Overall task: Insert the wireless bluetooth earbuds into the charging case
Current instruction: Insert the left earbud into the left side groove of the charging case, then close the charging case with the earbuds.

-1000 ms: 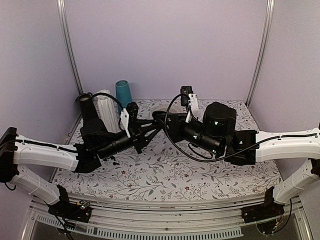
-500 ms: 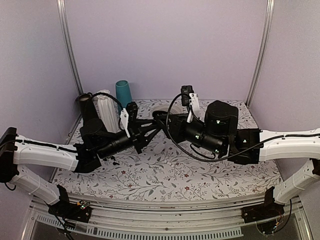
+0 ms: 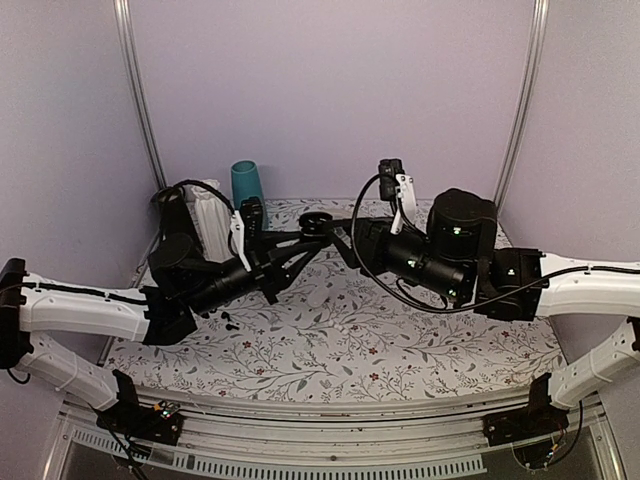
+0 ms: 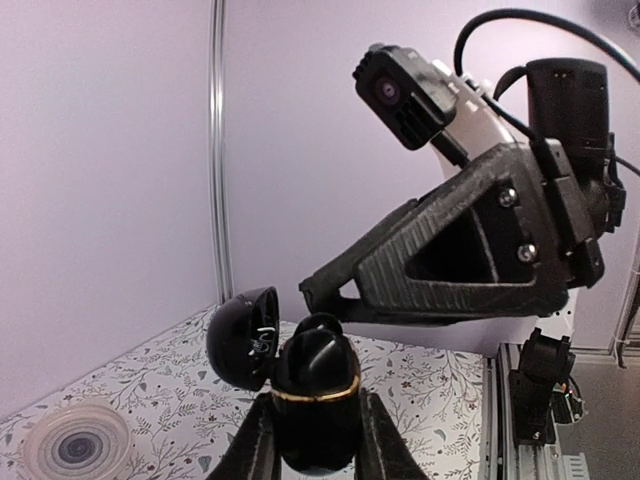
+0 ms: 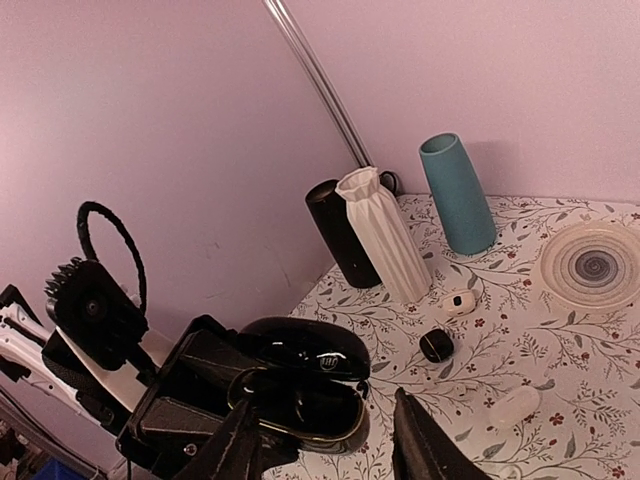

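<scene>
My left gripper (image 4: 312, 415) is shut on a glossy black charging case (image 4: 315, 410) with a gold rim, held upright above the table with its lid (image 4: 243, 338) swung open to the left. A glossy black earbud (image 4: 320, 345) bulges out of the case's mouth. My right gripper (image 5: 330, 445) is open, its fingers standing either side of the open case (image 5: 300, 400) without touching it. One right finger (image 4: 440, 265) hangs just above the bud. In the top view both grippers (image 3: 310, 230) (image 3: 345, 242) meet over the table's back middle.
At the back left stand a teal vase (image 5: 458, 195), a white pleated vase (image 5: 388, 235) and a black cylinder (image 5: 342, 232). A small white case (image 5: 458, 301) and a small black case (image 5: 436, 345) lie on the floral cloth, with a round white dish (image 5: 592, 263) further right.
My right gripper has opened and drawn back up and to the right. My left gripper has raised the case up and towards the back.
</scene>
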